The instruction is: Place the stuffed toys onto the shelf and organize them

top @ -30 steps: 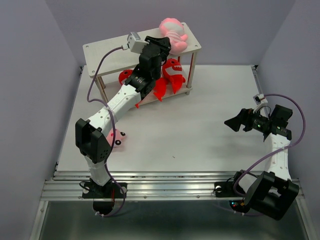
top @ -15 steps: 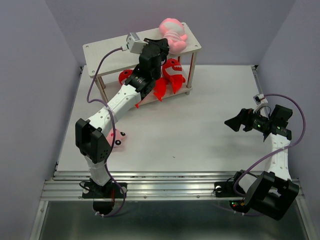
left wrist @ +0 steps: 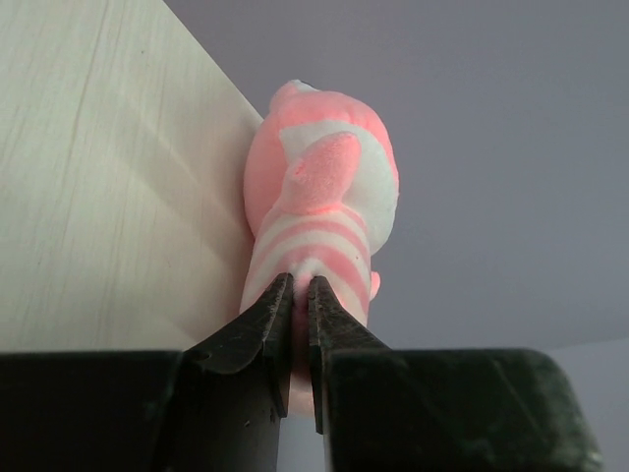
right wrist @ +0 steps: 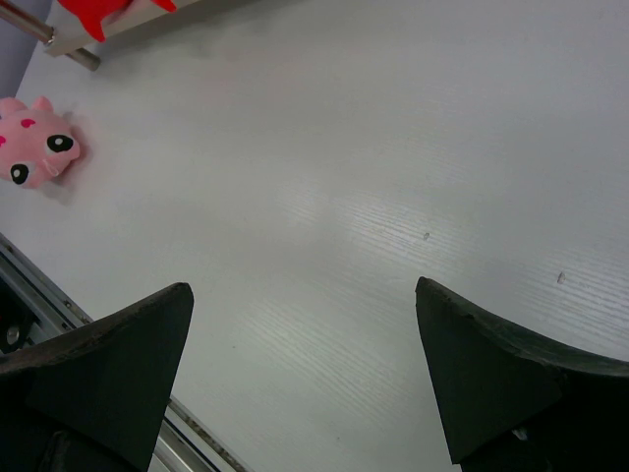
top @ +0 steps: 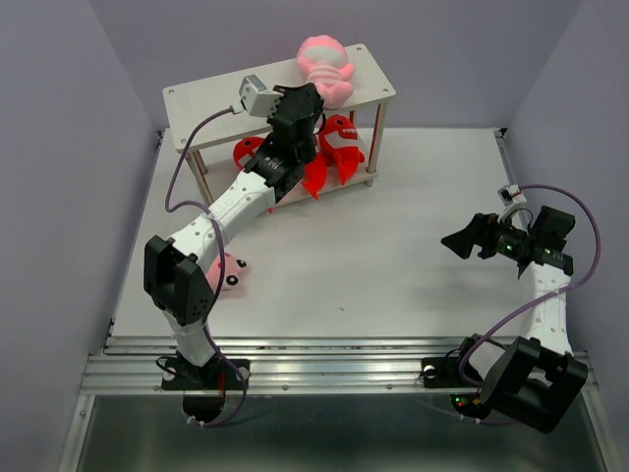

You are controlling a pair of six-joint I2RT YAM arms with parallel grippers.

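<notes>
The white two-tier shelf [top: 211,103] stands at the far side of the table. My left gripper [top: 311,94] is shut on the tail end of a pale pink striped toy [top: 325,69] that lies on the shelf's top board [left wrist: 88,177]; in the left wrist view my left gripper [left wrist: 300,285] pinches that toy [left wrist: 324,202]. Red sharks [top: 339,143] sit on the lower tier. A second pink toy [top: 228,272] lies on the table by my left arm and shows in the right wrist view [right wrist: 34,152]. My right gripper [top: 460,241] is open and empty over the table [right wrist: 305,295].
Purple walls enclose the table on three sides. A metal rail [top: 334,359] runs along the near edge. The shelf's thin legs [top: 373,147] stand on the table top.
My left gripper has moved left along the top tier, carrying the pink striped toy with it. The right arm has not moved.
</notes>
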